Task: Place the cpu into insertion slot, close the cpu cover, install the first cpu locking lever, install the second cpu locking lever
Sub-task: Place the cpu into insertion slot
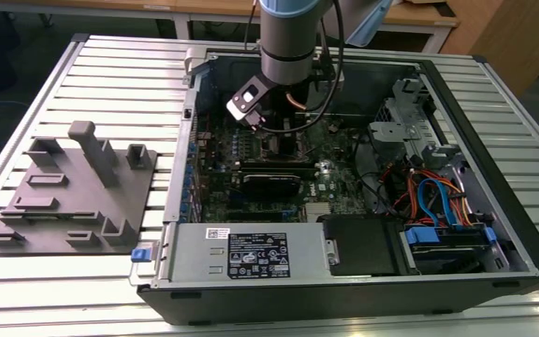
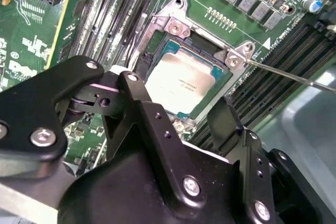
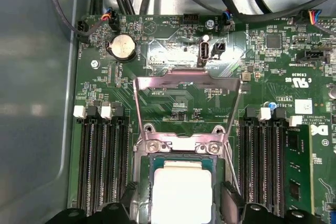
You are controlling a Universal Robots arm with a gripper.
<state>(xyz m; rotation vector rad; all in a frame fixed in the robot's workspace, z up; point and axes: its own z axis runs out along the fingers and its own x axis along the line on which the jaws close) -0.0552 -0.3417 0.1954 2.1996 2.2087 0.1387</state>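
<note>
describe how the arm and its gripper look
The arm is a grey metal cylinder with a pale blue joint cap above, a black cable running beside it, and a small black, silver-edged block at the wrist. The gripper is matte black linkage plates with silver screws.

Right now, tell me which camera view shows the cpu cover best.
The first wrist view: the cpu cover stands open off the seated cpu, whole frame and window visible. The second wrist view loses it among the insertion slot's metal; the exterior view has it tiny under the arm.
</note>
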